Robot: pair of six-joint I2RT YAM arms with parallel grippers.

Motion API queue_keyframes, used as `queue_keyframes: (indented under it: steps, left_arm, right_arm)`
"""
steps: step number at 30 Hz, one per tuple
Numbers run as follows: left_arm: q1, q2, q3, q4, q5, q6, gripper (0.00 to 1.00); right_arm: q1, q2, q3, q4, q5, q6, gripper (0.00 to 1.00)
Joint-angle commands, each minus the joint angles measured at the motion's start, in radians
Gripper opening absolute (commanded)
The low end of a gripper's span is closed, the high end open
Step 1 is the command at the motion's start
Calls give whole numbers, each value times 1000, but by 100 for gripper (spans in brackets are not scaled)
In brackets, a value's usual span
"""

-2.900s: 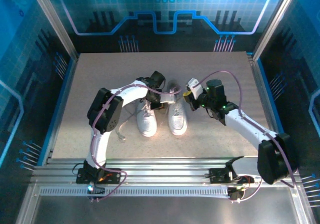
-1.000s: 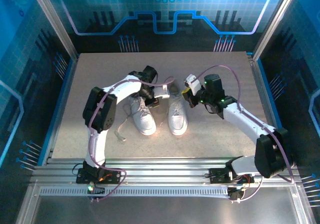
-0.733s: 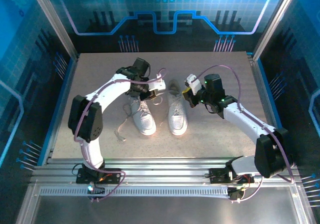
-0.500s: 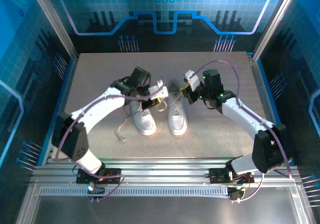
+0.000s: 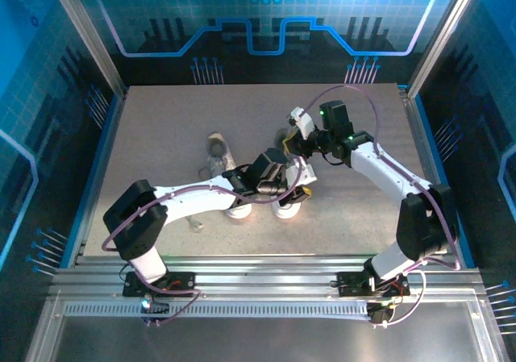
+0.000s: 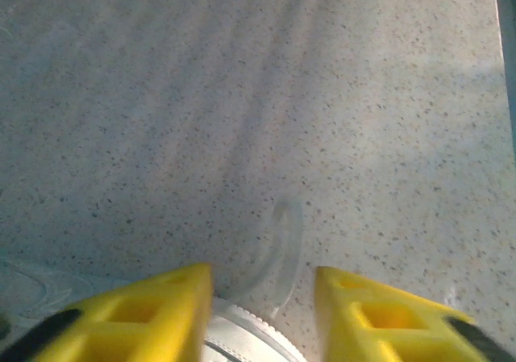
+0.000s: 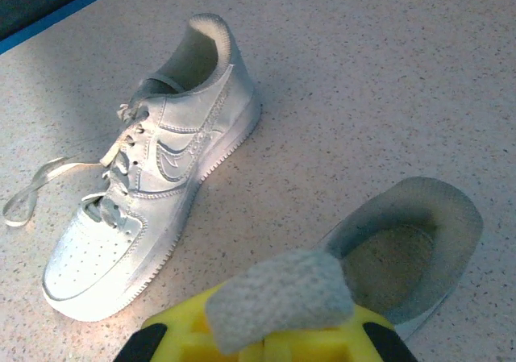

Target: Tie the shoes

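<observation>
Two white shoes lie side by side mid-counter (image 5: 161, 128) in the top view, toes near and heels far: the left shoe (image 5: 216, 156) and the right shoe (image 5: 287, 209). The left arm lies low across both of them, hiding their middles, and the left tool (image 5: 295, 188) sits just over the right shoe's toe end. The right arm curls in from the right, and the right tool (image 5: 294, 146) hangs at the far end of the right shoe, by its heel. From this height I cannot tell how either tool's jaws stand.

The left wrist view settles that for its own tool (image 6: 262, 305): the two yellow fingers (image 6: 137, 318) stand moderately apart with nothing between them. In the gap below lies the white rim of a toe (image 6: 242, 338), and beyond it a loop of lace (image 6: 284, 233) rests flat on the speckled counter (image 6: 242, 96).

The right wrist view shows the left shoe (image 7: 153, 185) whole — laces threaded, one loose lace loop (image 7: 28, 193) trailing off to its side on the counter (image 7: 363, 72). Close under the camera gapes the right shoe's grey opening (image 7: 403, 249). The right tool (image 7: 270, 338) is closed tight on a grey-white strip (image 7: 282, 297) of woven stuff — lace or tongue, I cannot tell which.
</observation>
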Motion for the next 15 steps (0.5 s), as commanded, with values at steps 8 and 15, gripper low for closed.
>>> queue_keyframes:
  steps: [8, 15]
  left_arm:
    - [213, -296, -149, 47, 178, -205, 49]
    - [427, -328, -150, 114, 370, -440, 49]
  right_arm:
    - [26, -52, -75, 112, -28, -54, 0]
    - [73, -72, -112, 172, 25, -112, 0]
